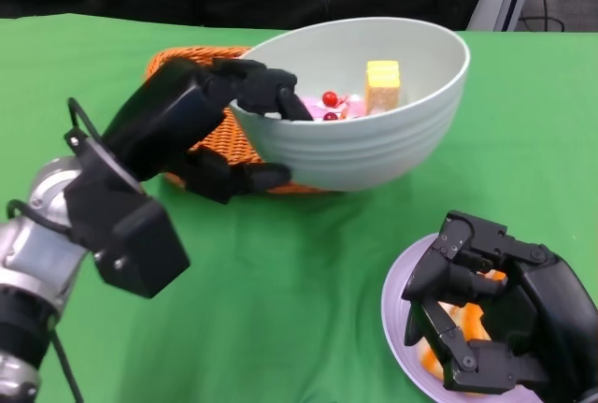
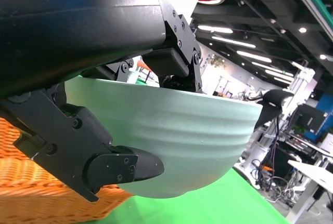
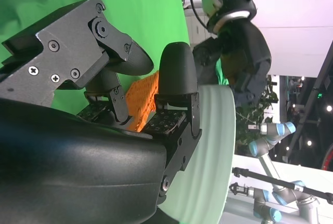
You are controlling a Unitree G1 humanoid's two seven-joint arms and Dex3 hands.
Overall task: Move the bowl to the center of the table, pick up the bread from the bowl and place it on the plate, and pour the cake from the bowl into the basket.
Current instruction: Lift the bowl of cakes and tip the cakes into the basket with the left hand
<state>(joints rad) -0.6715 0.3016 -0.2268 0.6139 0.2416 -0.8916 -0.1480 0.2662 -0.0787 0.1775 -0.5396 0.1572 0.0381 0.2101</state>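
Green cloth covers the table. Pale bowl is lifted and tilted over the orange basket, gripped at its rim by the left hand, fingers inside and thumb under. Pale purple plate sits near the right edge, right hand over it, fingers curled around something orange, probably the bread, though it's mostly hidden. Pink cake and a yellow block lie in the bowl.
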